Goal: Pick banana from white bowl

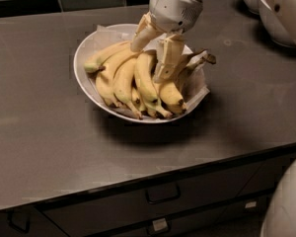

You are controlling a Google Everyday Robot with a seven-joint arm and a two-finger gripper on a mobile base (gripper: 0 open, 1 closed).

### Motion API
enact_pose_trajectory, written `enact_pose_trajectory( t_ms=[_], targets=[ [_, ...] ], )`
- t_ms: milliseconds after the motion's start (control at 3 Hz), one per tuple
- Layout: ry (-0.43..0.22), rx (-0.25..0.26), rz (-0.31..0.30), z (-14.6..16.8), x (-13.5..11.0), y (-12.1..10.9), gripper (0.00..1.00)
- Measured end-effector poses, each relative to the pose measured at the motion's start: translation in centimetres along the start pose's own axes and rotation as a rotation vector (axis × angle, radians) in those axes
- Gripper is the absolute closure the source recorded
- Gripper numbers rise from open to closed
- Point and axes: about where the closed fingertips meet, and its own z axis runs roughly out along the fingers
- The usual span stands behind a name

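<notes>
The white bowl (84,48), wide, shallow and paper-lined, sits on the dark counter and holds several yellow bananas. My gripper (153,51) reaches down into the bowl from the upper right. Its two pale fingers (166,58) are spread apart and open. The left one rests at the far ends of the bananas and the right one lies over the middle of the pile. The banana (147,80), long, plump and curved, lies between the two fingers with its dark tip toward the bowl's near rim. Its upper end shows between the fingers.
Another white bowl (276,14) stands at the counter's back right corner. The counter's front edge (153,179) runs above drawers with handles. Part of my white body (286,206) shows at the lower right.
</notes>
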Motion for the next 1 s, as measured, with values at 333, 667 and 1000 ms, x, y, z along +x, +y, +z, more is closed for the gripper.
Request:
enact_pose_trajectory(
  t_ms=[333, 667, 1000],
  targets=[
    [0.066, 0.03, 0.004, -0.76, 0.33, -1.63, 0.33],
    [0.091, 0.044, 0.004, -1.16, 0.43, -2.31, 0.33],
    [0.1, 0.046, 0.003, -1.25, 0.66, -2.54, 0.35]
  ],
)
